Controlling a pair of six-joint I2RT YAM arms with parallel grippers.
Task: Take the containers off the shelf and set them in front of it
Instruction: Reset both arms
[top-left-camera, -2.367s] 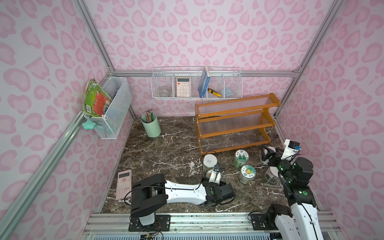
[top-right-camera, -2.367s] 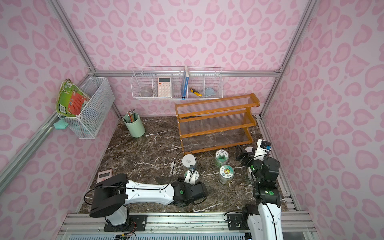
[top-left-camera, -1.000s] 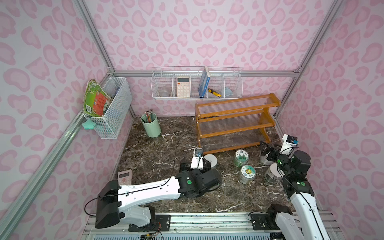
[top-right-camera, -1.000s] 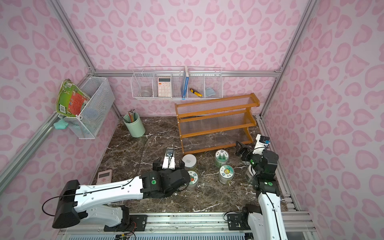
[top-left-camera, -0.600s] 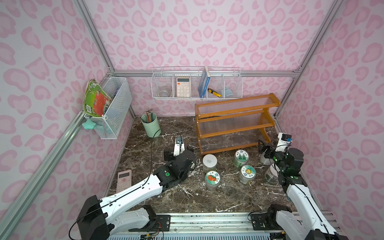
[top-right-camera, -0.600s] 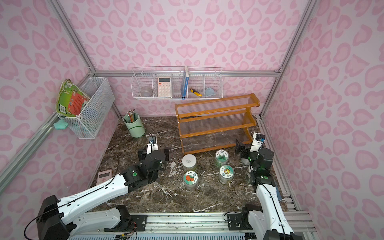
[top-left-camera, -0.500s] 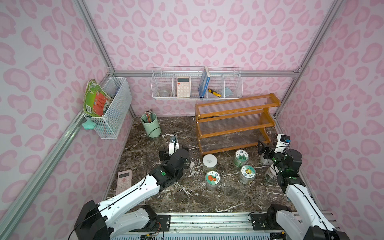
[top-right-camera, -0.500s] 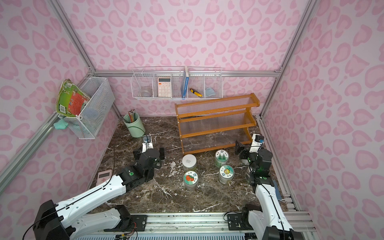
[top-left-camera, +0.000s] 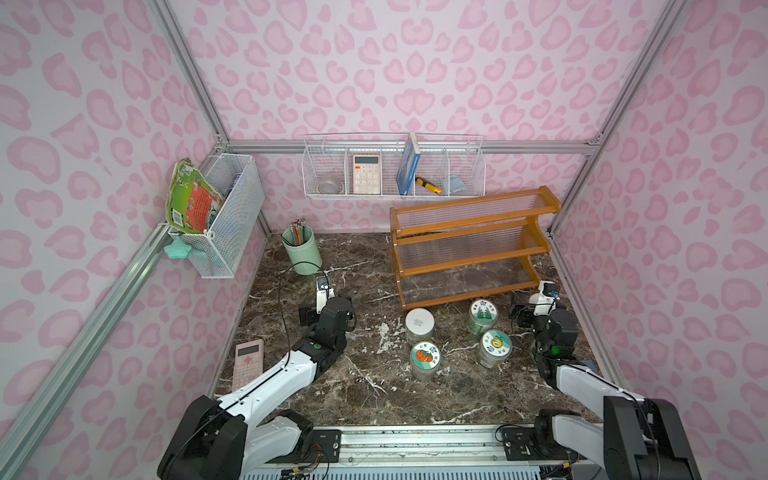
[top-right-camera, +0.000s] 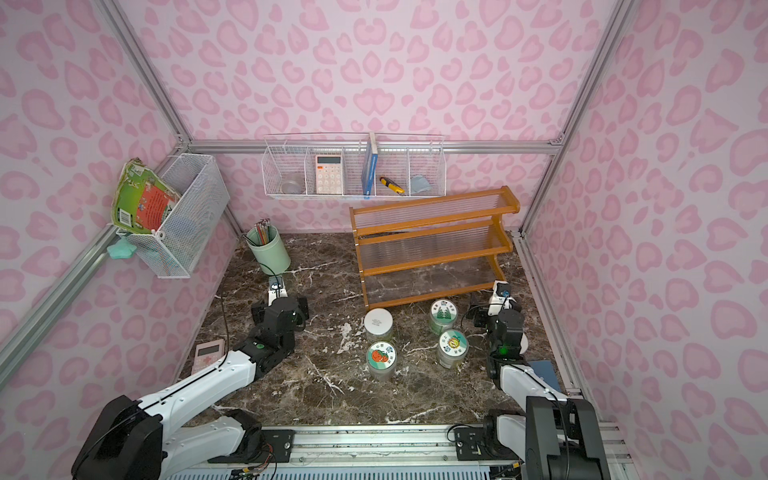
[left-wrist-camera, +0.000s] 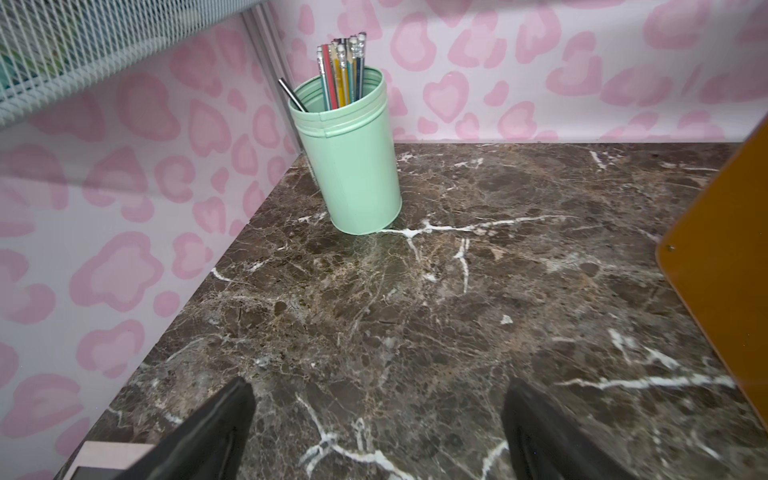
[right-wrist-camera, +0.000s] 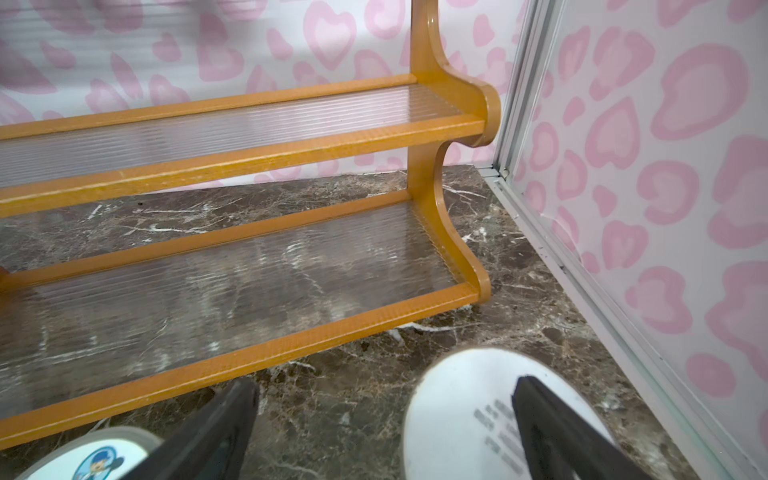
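The left arm (top-left-camera: 286, 374) reaches from its base at the front edge diagonally over the marble tabletop (top-left-camera: 374, 395), forearm low and wrist raised, passing beside the pink calculator (top-left-camera: 249, 363). The left gripper (left-wrist-camera: 379, 386) points at the mint-green pencil cup (left-wrist-camera: 353, 166), near it but apart. Its jaws stand wide, with only bare marble between them.

The right arm (top-left-camera: 582, 382) runs along the right wall, and the right gripper (right-wrist-camera: 384, 384) faces the right end of the wooden shelf (right-wrist-camera: 249, 353). Its jaws are spread too and grip nothing. One finger shows in front of a white-lidded jar (right-wrist-camera: 465, 399), though contact cannot be told. A cartoon-lidded jar (right-wrist-camera: 95, 453) sits by the other finger.

In both top views four more jars stand on the marble just in front of the shelf: a second white-lidded jar (top-left-camera: 419, 322), a tree-lidded jar (top-left-camera: 483, 311), a tomato-lidded jar (top-left-camera: 425, 357) and a sun-lidded jar (top-left-camera: 495, 344).
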